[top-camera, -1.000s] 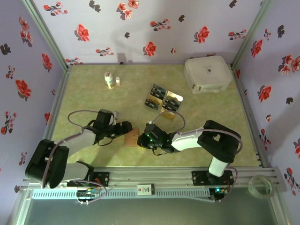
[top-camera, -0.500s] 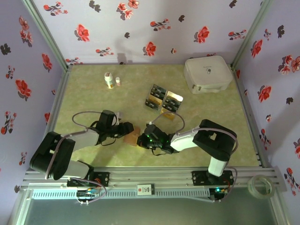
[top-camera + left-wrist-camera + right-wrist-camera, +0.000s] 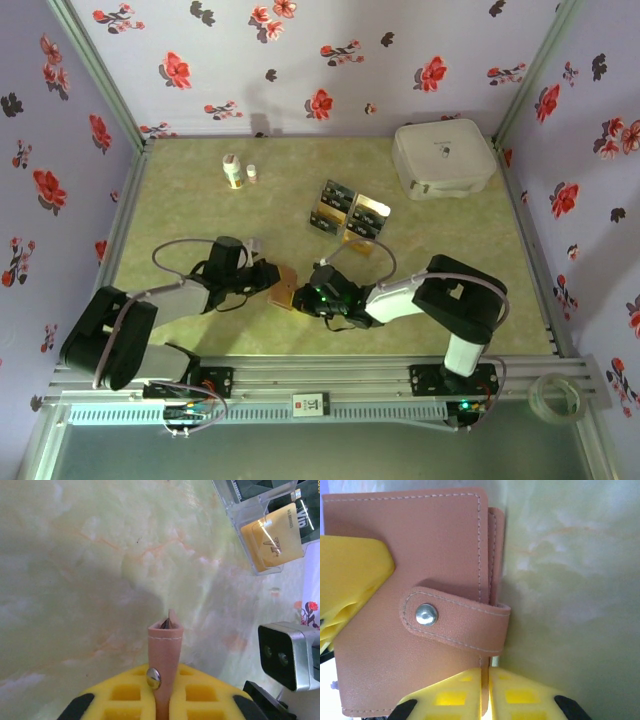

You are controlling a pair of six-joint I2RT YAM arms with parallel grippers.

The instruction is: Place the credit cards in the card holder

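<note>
From above, the card holder (image 3: 285,289) sits mid-table (image 3: 190,200) near the near edge; the wrist views show it pink-brown, stitched, snapped closed, the left gripper (image 3: 165,687) and right gripper (image 3: 485,692) each pinching an edge.

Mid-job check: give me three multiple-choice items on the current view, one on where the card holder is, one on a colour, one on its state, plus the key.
1. Where is the small reddish-brown leather card holder?
A far back left; B between the left gripper and the right gripper; C far back right.
2. What colour is its round snap stud?
A silver; B black; C gold.
3. How is its strap?
A hanging loose; B torn off; C snapped shut.

Key: 1B, the top view shows both grippers meeting at it; 2A, it gleams silver; 3C, the strap lies fastened across the cover.
</note>
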